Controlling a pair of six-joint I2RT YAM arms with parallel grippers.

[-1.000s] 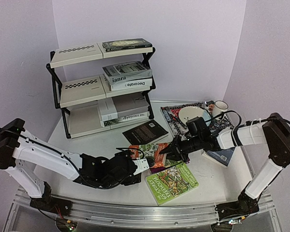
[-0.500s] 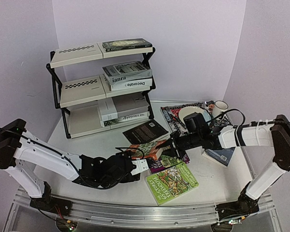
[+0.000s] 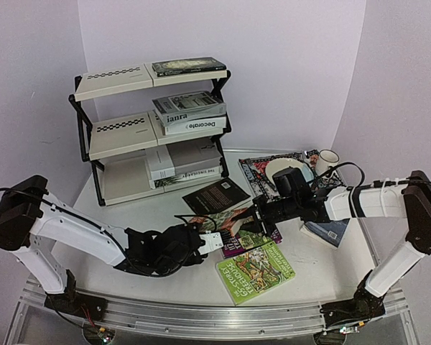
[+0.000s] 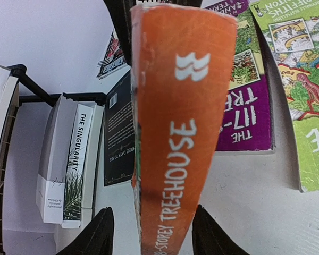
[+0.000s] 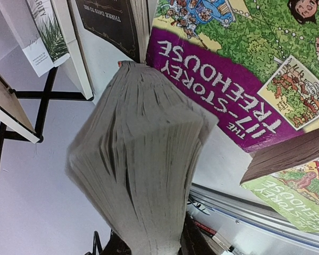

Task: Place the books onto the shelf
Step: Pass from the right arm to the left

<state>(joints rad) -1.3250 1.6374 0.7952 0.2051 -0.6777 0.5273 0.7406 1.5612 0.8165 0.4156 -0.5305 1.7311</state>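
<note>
- The overhead view shows both arms meeting at mid-worktop [image 3: 158, 205] over a raised orange book [image 3: 226, 218]. The left hand [image 3: 217, 241] is at its near-left end and the right hand [image 3: 257, 215] at its far-right end.
- Only the left wrist view shows the orange spine [image 4: 175, 133], lettered "STOREY TREEHOUSE", running straight out from between that hand's fingers [image 4: 98, 236].
- Only the right wrist view shows the book's grey page block [image 5: 143, 175] fanning out of the right hand [image 5: 151, 244].
- Left hand [image 4: 151, 234]: about half open and straddling the spine. A strip of worktop shows between one finger and the book, and the other finger sits just beside the cover. No firm grip is seen.
- Right hand: closed narrow on the orange book's page edge, carrying it tilted above the worktop.
- A purple book [image 3: 248, 241] lies flat directly under the orange book, between the hands. A green book [image 3: 255, 269] lies just nearer than the right hand, its corner close to the worktop's near rail [image 3: 201, 316].
- A black book [image 3: 215, 195] lies flat just beyond both hands.
- The shelf [image 3: 82, 129] stands well beyond the left hand, to the far left. Books fill the right half of each tier, and bare cream board shows on the left halves.
- Bare worktop lies between the left hand and the shelf.
- Beyond the right hand are a placemat [image 3: 255, 172], bowl [image 3: 284, 169] and mug [image 3: 327, 159].
</note>
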